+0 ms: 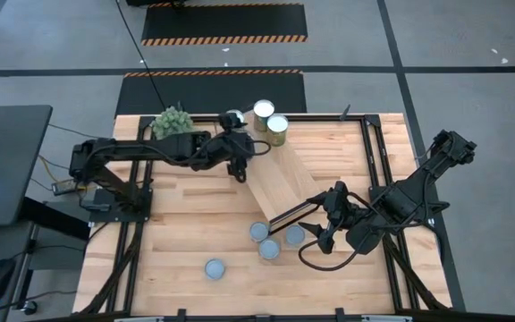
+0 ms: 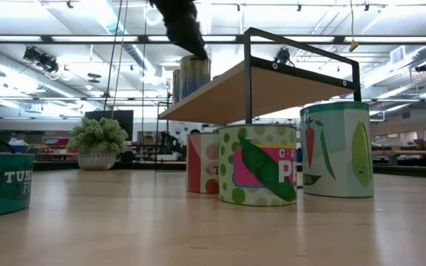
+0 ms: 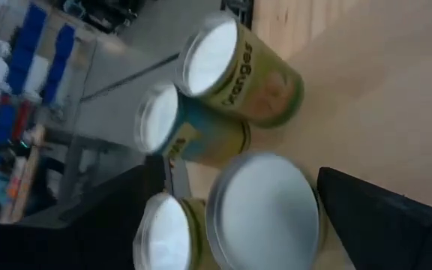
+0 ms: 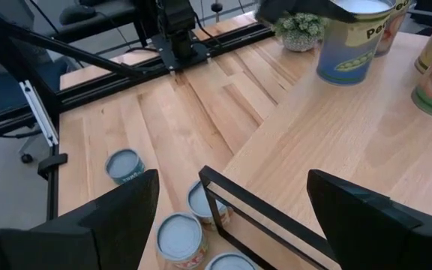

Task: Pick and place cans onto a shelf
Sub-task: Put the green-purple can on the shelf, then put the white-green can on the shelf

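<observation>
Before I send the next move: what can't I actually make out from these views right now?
- Left gripper: in the high view its own body hides the can beneath; the left wrist view shows a can top between open jaws, contact unclear.
- Shelf: low view shows the underside, not the top.
- Teal can: cut off by the low view's edge.
- Can labels: high view shows mostly tops.
- Right gripper: open, beside the shelf's frame end.
</observation>
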